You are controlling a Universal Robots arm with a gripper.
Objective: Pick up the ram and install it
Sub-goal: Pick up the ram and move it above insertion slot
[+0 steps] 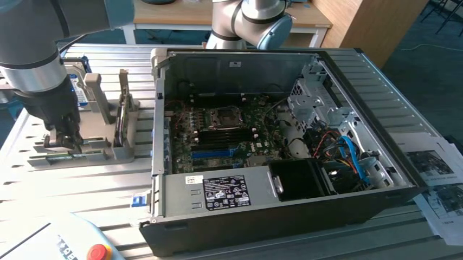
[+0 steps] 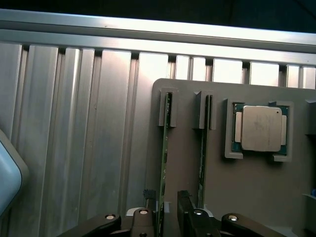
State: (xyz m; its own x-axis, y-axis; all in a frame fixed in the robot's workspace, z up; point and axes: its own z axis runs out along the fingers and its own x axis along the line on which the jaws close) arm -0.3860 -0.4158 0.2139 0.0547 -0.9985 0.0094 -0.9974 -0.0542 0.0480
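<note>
gripper (image 2: 164, 200): jaws apart, straddling ram (image 2: 163, 148), seemingly unclamped | ram: on edge in holder (image 2: 247, 192) slot, both faces free for pinching | holder: exterior view, 9 o'clock of case (image 1: 181, 189) | install: not done

A work table (image 1: 87, 184) of ribbed silver metal slats is seen in the foreground, and light is reflected brightly from its grooves. Behind it, a desk (image 1: 181, 16) with a pale wooden top and white legs is placed. A tall wooden panel (image 1: 369, 27) is set at the exterior view's right, above a floor (image 1: 426, 81) covered in dark blue-grey.
</note>
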